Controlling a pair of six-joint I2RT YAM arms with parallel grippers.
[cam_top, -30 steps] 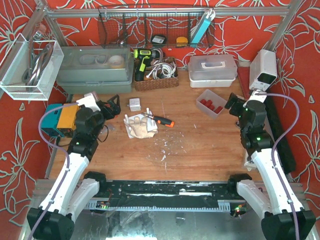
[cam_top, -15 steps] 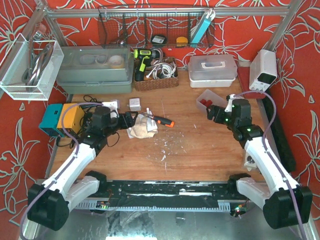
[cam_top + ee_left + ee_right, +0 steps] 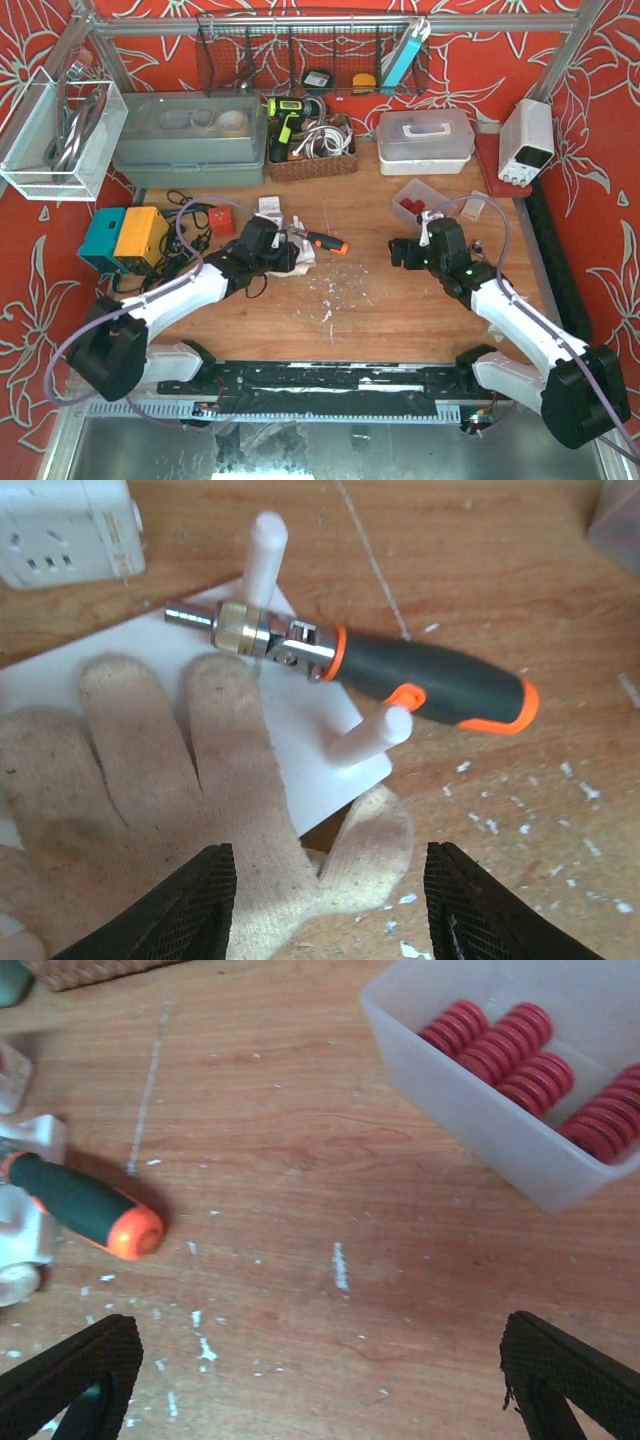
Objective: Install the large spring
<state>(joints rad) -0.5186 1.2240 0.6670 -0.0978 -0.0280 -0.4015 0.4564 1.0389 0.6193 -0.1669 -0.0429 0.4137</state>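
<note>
Your left hand (image 3: 332, 865) hovers over the pale glove (image 3: 150, 780), its jaws partly apart and clamped on nothing you can see. The glove lies across a white plate (image 3: 310, 715) with two upright pegs (image 3: 372, 738). The orange-and-black screwdriver (image 3: 400, 675) rests across that plate, between the pegs. Your right hand (image 3: 320, 1335) is released, jaws wide over bare worktop (image 3: 330, 1160). The red springs (image 3: 500, 1055) lie side by side in the clear bin (image 3: 470, 1110), just beyond your right hand and well apart from the plate. Neither hand touches a spring.
</note>
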